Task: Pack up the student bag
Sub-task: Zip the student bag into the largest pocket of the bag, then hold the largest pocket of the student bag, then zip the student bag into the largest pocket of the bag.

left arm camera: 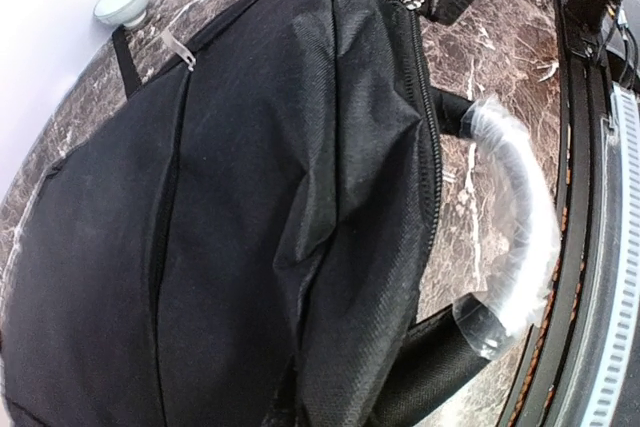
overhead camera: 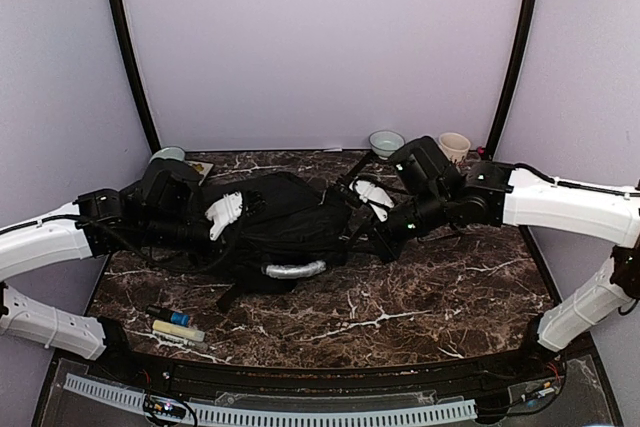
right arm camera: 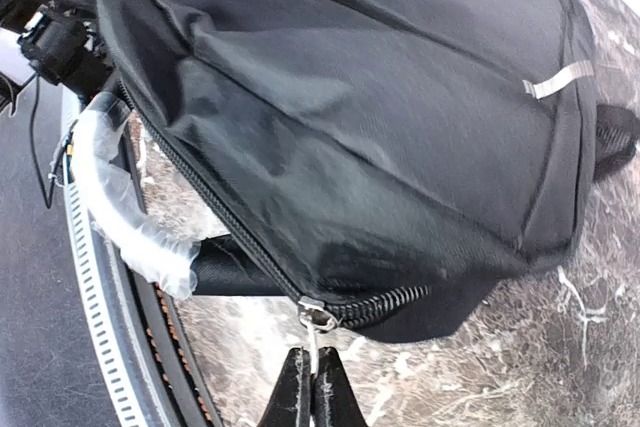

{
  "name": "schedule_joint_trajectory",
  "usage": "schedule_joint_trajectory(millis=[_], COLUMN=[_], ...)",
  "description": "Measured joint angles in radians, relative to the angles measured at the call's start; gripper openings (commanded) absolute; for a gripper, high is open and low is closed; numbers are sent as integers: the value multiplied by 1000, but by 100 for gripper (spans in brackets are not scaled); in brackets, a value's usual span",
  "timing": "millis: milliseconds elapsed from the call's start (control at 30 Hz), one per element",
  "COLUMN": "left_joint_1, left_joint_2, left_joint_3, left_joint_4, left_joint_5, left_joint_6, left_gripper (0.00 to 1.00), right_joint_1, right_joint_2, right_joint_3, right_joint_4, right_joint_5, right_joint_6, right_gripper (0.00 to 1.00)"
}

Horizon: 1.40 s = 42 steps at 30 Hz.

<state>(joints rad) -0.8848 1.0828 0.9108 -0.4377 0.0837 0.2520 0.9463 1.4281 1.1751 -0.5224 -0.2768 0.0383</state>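
Note:
The student bag (overhead camera: 290,227) is black and lies across the middle of the table, its grey plastic-wrapped handle (overhead camera: 295,270) facing the near edge. My right gripper (right arm camera: 313,387) is shut on the metal zipper pull (right arm camera: 316,332) at the bag's right corner; the zipper is closed to the left of the slider. My left gripper (overhead camera: 228,212) is at the bag's left end. In the left wrist view the bag (left arm camera: 250,197) fills the frame, its fabric bunches up into a fold at the bottom, and the fingers are hidden under it. The handle (left arm camera: 520,217) shows to the right.
A pale bowl (overhead camera: 386,142) and a cream cup (overhead camera: 454,146) stand at the back right. Another bowl (overhead camera: 168,155) and a flat card (overhead camera: 200,169) sit at the back left. Markers and a tube (overhead camera: 175,325) lie at the front left.

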Motion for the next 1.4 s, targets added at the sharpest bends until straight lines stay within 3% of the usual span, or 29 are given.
schedule_joint_trajectory(millis=[67, 133, 367, 500, 633, 733, 867, 967, 1133, 1400], left_joint_1=[-2, -1, 3, 3, 3, 3, 3, 3, 3, -10], left_joint_2=[-24, -43, -76, -34, 87, 198, 243, 243, 243, 228], left_joint_3=[9, 30, 165, 256, 295, 304, 284, 270, 253, 238], left_joint_4=[-35, -85, -203, -174, -119, -95, -87, -86, -77, -59], left_joint_5=[-11, -24, 69, 160, 218, 246, 262, 264, 237, 172], left_joint_6=[13, 11, -6, -29, -80, -111, -117, -111, -85, -27], left_gripper=[94, 99, 97, 85, 82, 78, 66, 48, 2, 0], right_joint_1=[38, 57, 75, 95, 101, 103, 103, 103, 103, 102], right_joint_2=[-18, -18, 77, 146, 164, 164, 161, 148, 128, 70], right_joint_3=[-4, -5, 21, 54, 74, 76, 75, 67, 54, -19], right_joint_4=[16, 48, 103, 111, 139, 167, 196, 213, 233, 258], right_joint_5=[34, 46, 51, 22, -5, -30, -55, -61, -63, -52], right_joint_6=[21, 36, 53, 52, 53, 55, 68, 72, 80, 99], right_gripper=[0, 0, 0, 0, 0, 0, 0, 0, 0, 0])
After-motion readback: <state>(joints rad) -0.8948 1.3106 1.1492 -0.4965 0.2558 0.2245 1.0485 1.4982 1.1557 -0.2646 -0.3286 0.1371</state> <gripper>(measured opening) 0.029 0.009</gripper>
